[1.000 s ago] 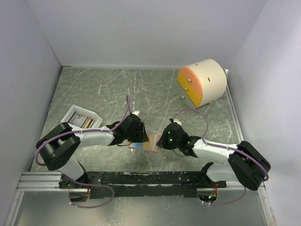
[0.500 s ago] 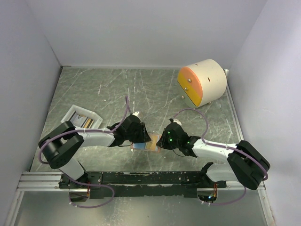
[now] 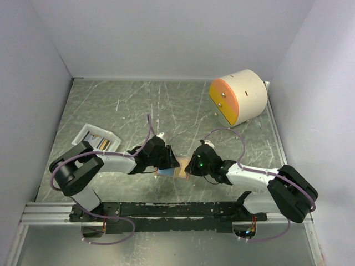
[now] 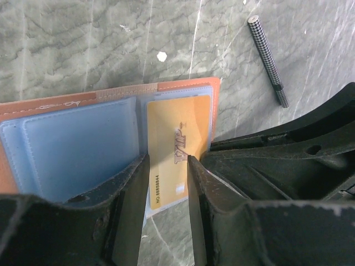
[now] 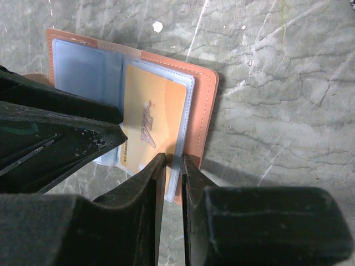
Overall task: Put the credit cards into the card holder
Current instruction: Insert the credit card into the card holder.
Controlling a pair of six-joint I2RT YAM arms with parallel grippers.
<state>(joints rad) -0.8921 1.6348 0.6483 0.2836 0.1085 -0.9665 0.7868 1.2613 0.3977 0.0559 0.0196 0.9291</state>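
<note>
Card holder (image 4: 183, 86) open flat on tabletop (image 4: 83, 44) between arms | blue pockets inside, orange card (image 4: 177, 138) part-way in | left pincer (image 4: 167, 163) half-open astride it | right pincer (image 5: 173, 160) nips holder's near edge | to do, I reckon: seat it fully

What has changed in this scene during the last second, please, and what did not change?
The left gripper slid slightly rightward, covering more of the open salmon leather-like card holder; its jaws straddle the orange-amber plastic card. The right gripper, big cream cylinder and white rectangular tray stayed put.
</note>
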